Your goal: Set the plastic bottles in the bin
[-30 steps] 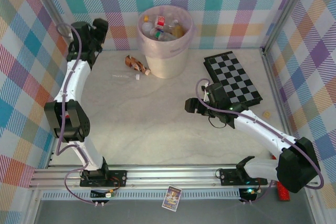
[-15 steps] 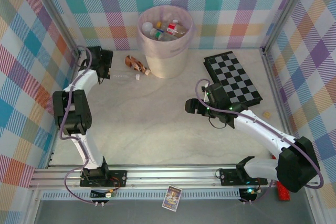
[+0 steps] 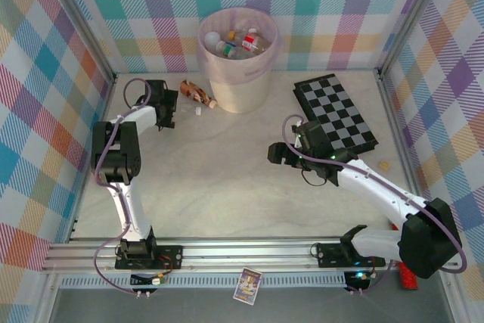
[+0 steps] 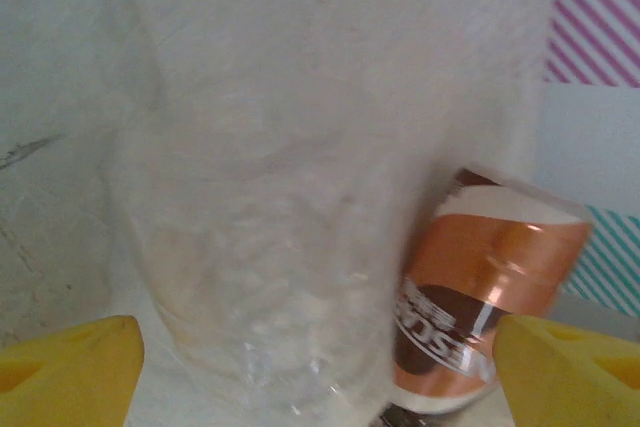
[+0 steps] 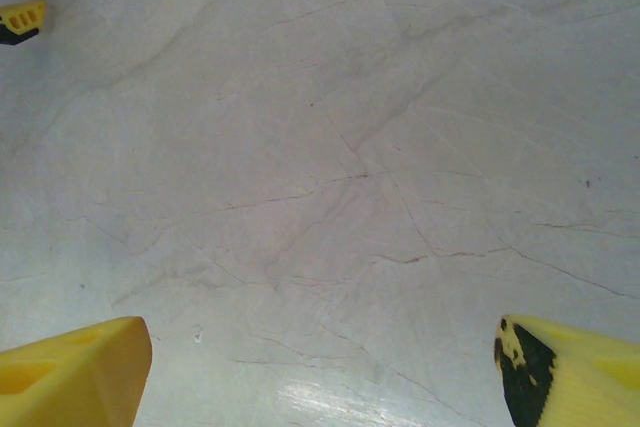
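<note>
Our left hand (image 4: pixel 320 372) stands open, its fingertips spread to either side of a clear plastic bottle (image 4: pixel 270 227) lying on the bench (image 3: pixel 227 179). Close by its right finger lies a brown-orange bottle (image 4: pixel 490 287); we cannot tell whether the two touch. Both look light, thin-walled and slippery, so we would grip the clear one gently across its middle. Beyond the hand stands the bin (image 3: pixel 242 90), holding more bottles (image 3: pixel 236 41). Our right hand (image 5: pixel 320 367) hangs open over bare bench.

Checkerboard (image 3: pixel 335 113) on marbled table (image 3: pixel 227 187), plaid walls (image 3: pixel 333 5), small card (image 3: pixel 247 286)
</note>
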